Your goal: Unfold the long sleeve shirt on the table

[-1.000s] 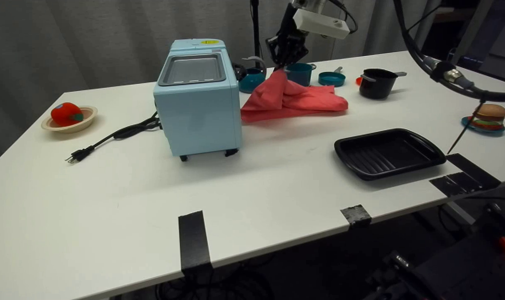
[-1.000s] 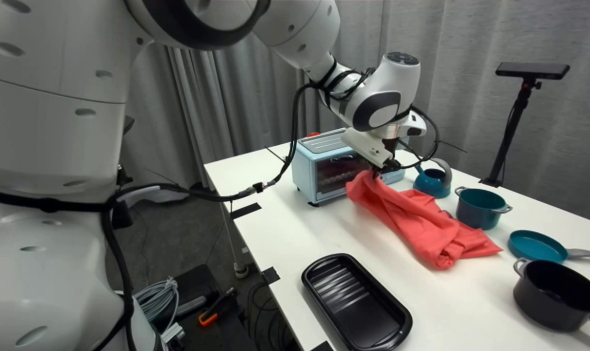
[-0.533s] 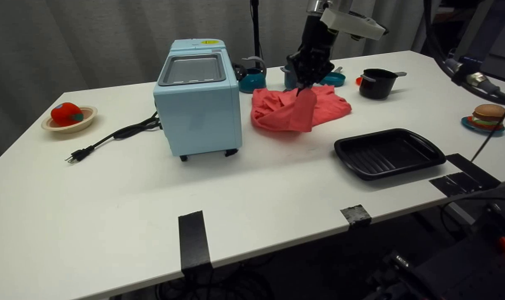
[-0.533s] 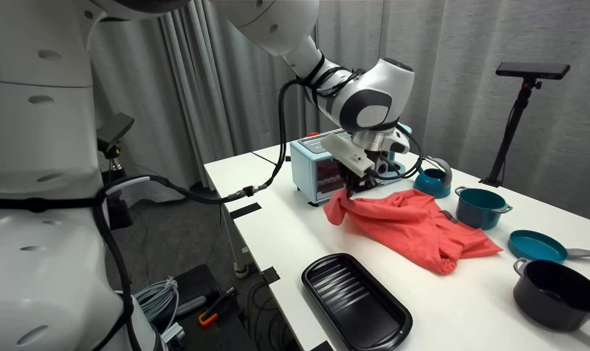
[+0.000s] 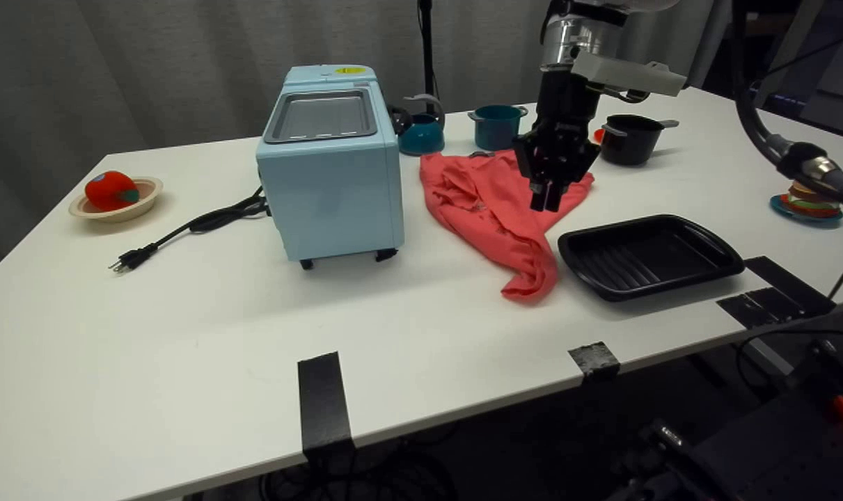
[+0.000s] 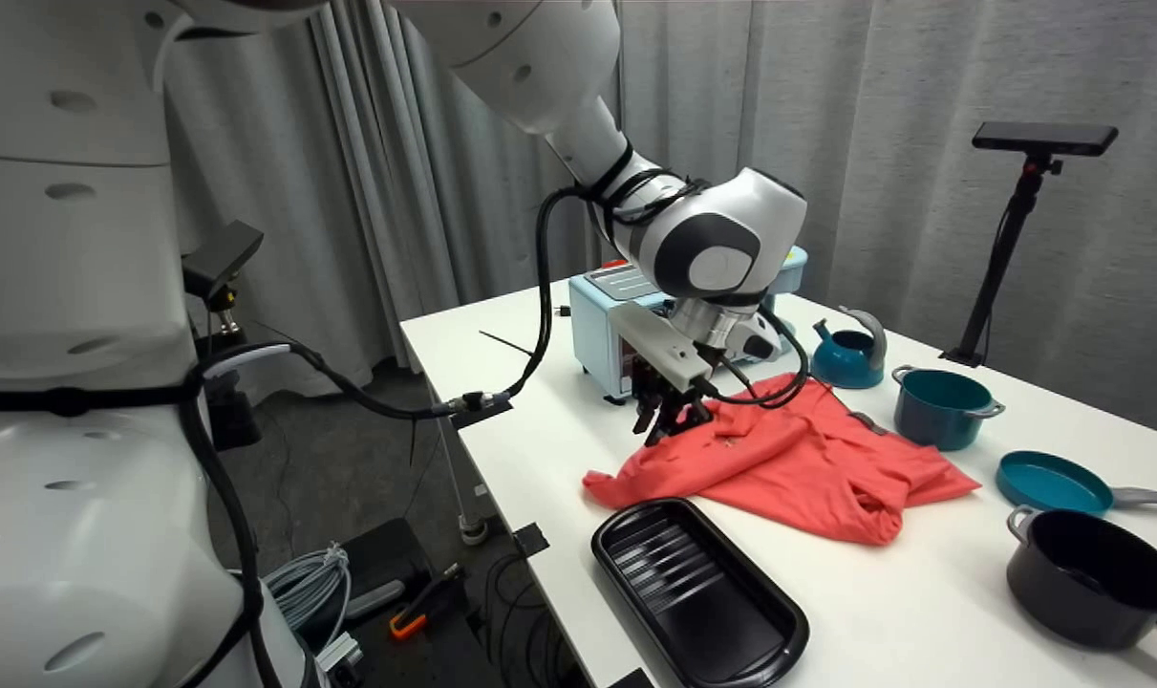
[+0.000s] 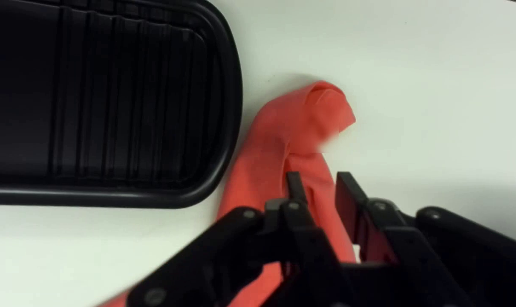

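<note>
Coral-red cloth near the middle of both exterior views: that's the long sleeve shirt, lying on the white desk all rumpled and only partly spread. One twisted end of it runs down to just beside the black baking tray, and honestly I can't tell if the two touch. Robot's gripper is over the shirt, pointing down, and in the wrist view its fingers stand parted with a narrow gap, red fabric showing between and past the tips. In an exterior view the light blue toaster oven stands just left of the shirt, its black cord trailing to the left, and further over in the left of the frame a shallow beige bowl holds a round red thing. Upper middle has a teal kettle and a teal pot, with a black pot off toward the upper right. There's also a teal frying pan over on the right side in an exterior view, plus black tape strips along the desk's edge.
</note>
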`<state>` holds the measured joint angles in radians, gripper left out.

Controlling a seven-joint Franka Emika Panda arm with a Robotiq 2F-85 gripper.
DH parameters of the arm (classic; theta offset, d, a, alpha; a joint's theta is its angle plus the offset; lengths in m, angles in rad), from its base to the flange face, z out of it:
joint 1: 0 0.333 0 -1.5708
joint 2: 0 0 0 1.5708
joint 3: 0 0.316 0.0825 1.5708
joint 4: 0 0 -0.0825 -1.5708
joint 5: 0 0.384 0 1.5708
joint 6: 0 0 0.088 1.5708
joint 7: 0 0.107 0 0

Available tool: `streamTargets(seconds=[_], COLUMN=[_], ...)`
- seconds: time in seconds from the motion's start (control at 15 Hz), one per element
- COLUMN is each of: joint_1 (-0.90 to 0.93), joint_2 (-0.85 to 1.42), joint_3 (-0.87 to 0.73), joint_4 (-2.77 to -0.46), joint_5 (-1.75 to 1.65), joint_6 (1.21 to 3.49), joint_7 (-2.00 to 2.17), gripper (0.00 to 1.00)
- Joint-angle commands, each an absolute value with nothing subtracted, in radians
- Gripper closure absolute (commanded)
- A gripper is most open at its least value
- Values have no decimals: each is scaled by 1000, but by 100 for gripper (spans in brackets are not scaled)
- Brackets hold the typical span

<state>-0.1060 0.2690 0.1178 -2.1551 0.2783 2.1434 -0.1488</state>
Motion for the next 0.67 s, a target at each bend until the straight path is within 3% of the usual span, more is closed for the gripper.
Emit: streamTargets(seconds=[0.0, 0.33, 0.6], joint_1=[-73, -68, -71], joint_2=[233, 259, 304], joint_3=[86, 74, 61], joint_4=[-2183, -2126, -2083], joint_5=[261, 208, 149], joint_6=[2195, 2346, 2467], joint_7=[-174, -194, -207], gripper=[42, 4, 0])
